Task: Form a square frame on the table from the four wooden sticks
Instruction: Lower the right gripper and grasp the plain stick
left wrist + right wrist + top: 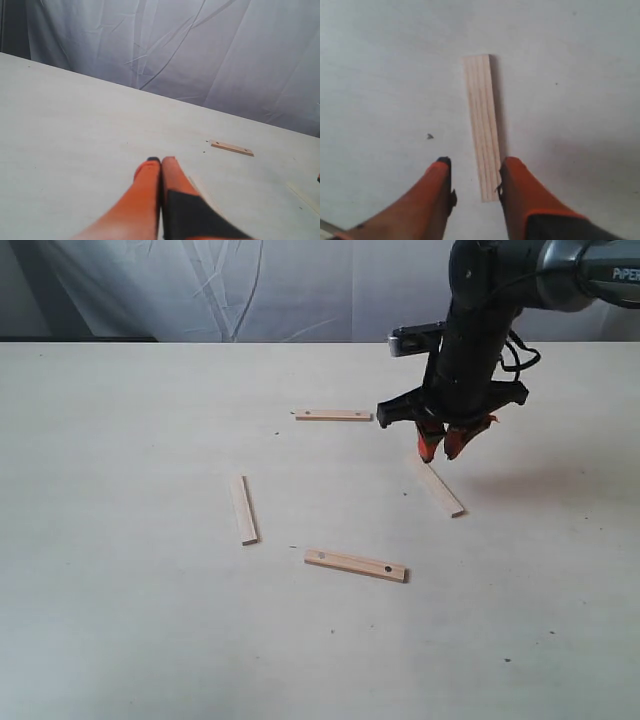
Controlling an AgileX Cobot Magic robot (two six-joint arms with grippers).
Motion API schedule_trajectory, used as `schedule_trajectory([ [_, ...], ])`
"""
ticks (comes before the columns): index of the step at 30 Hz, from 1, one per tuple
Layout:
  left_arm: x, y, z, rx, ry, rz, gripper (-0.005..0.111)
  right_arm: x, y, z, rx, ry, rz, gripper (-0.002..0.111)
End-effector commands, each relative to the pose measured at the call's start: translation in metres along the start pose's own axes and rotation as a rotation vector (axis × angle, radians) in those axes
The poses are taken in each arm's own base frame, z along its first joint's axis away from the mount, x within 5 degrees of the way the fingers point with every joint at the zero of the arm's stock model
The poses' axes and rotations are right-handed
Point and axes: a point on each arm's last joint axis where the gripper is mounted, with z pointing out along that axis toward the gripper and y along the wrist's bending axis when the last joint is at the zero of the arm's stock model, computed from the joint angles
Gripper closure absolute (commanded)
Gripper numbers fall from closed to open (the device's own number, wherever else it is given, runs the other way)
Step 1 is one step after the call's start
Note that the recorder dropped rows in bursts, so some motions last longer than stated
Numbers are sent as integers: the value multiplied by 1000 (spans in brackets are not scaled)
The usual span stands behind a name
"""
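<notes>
Four wooden sticks lie apart on the table (120, 620), forming no closed square. A holed stick (333, 415) lies at the back, a plain one (245, 509) on the left, a holed one (355, 565) in front, and a plain slanted one (442, 490) on the right. My right gripper (442, 445) hangs open just above the slanted stick's far end. In the right wrist view that stick (483, 125) runs between the open fingers (472, 167), close against one finger. My left gripper (161, 161) is shut and empty; the exterior view does not show it. The back holed stick (231, 147) lies beyond it.
A wrinkled white cloth (250, 285) hangs behind the table's far edge. Small dark specks dot the tabletop. The right arm (480, 310) reaches down from the upper right.
</notes>
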Motion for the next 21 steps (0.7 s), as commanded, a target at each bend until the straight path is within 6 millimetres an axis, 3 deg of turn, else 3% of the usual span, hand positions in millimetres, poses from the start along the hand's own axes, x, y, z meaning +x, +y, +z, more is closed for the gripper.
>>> schedule_trajectory([
  [1, 1, 0, 0, 8, -1, -5, 107, 12, -6, 6, 27, -63, -44, 73],
  [5, 1, 0, 0, 8, -1, -5, 107, 10, -9, 24, 48, -91, -58, 70],
  [9, 1, 0, 0, 8, -1, -5, 107, 6, -9, 26, 47, -124, -86, 66],
  [21, 1, 0, 0, 8, -1, -5, 107, 13, -9, 65, 17, 14, -86, 67],
])
